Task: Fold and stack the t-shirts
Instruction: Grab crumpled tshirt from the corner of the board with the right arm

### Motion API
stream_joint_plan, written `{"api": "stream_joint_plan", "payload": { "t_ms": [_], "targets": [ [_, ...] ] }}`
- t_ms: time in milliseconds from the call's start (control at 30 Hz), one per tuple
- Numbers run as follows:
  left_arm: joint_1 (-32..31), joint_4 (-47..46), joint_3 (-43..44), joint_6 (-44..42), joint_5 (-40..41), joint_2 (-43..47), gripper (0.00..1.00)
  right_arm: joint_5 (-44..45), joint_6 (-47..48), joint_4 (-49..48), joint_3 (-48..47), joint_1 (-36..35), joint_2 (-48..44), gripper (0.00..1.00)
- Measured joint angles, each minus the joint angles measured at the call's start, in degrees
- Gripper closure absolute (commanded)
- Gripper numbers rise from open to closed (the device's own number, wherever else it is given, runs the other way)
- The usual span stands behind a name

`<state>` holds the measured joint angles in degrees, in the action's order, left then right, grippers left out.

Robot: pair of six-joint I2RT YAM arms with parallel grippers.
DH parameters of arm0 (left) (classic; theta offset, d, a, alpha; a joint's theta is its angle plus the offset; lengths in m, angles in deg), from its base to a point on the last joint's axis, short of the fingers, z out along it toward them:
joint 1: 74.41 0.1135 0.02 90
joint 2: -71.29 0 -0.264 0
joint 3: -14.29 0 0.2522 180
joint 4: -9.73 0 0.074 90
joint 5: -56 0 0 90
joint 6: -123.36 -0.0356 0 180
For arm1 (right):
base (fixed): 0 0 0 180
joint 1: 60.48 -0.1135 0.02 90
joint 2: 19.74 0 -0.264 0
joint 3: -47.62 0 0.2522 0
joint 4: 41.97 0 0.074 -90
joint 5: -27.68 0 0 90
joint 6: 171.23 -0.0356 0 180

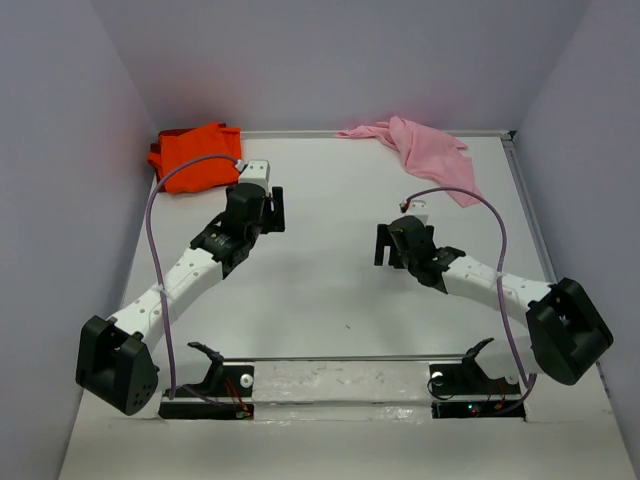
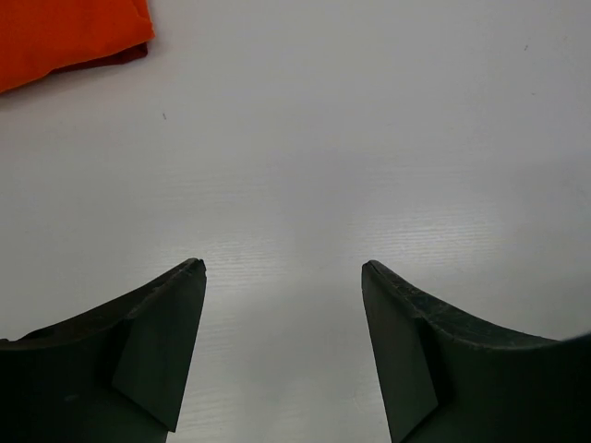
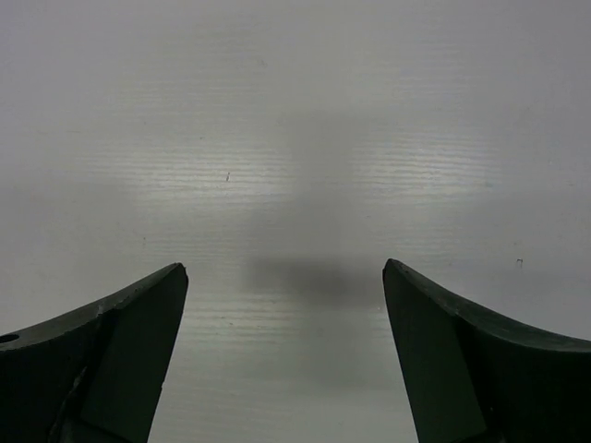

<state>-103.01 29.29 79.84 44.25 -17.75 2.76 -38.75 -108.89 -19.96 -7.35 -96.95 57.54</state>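
The left fingers (image 2: 157,341) fill the bottom of the left wrist view, spread wide apart, with nothing between them and only bare table (image 1: 330,290) below. The right fingers (image 3: 120,360) are spread just as wide and also hold nothing; they cast a soft shadow on the table beneath.

There are two arms, both based at the near edge of the table. The left arm (image 1: 180,275) reaches from the near-left corner toward the far-left part of the table. The right arm (image 1: 500,285) reaches from the near-right corner toward the middle. Each has its wrist bent down over the table.

There are two shirts. The orange shirt (image 1: 195,160) lies folded flat in the far-left corner of the table, near the left fingers but not touching them. The pink shirt (image 1: 425,150) lies crumpled along the far edge of the table, toward its right side, well apart from the right fingers.
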Motion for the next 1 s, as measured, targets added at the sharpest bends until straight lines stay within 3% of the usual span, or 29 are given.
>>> {"api": "stream_joint_plan", "payload": {
  "t_ms": [233,333,533,700,900,1000],
  "targets": [
    [0.00,0.04,0.00,-0.07,-0.04,-0.02,0.22,0.48,2.93,-1.86,-0.55,0.00,1.88,0.07],
    [0.00,0.07,0.00,-0.09,-0.35,-0.04,0.22,3.58,4.48,-1.57,-3.85,0.00,8.04,0.06],
    [0.02,0.07,0.02,-0.15,-0.90,-0.04,0.22,9.42,7.80,2.71,-23.80,0.46,29.14,0.06],
    [0.02,0.09,0.02,-0.31,-1.18,-0.02,0.22,9.20,9.35,5.77,-36.28,3.98,37.46,0.06],
    [0.02,0.02,0.02,-0.50,-1.66,-0.02,0.22,7.93,12.26,10.86,-54.88,13.53,48.68,0.06],
    [0.02,0.04,0.02,-0.55,-1.81,-0.02,0.22,7.34,12.50,12.92,-59.10,17.49,52.15,0.07]
  ]
}}
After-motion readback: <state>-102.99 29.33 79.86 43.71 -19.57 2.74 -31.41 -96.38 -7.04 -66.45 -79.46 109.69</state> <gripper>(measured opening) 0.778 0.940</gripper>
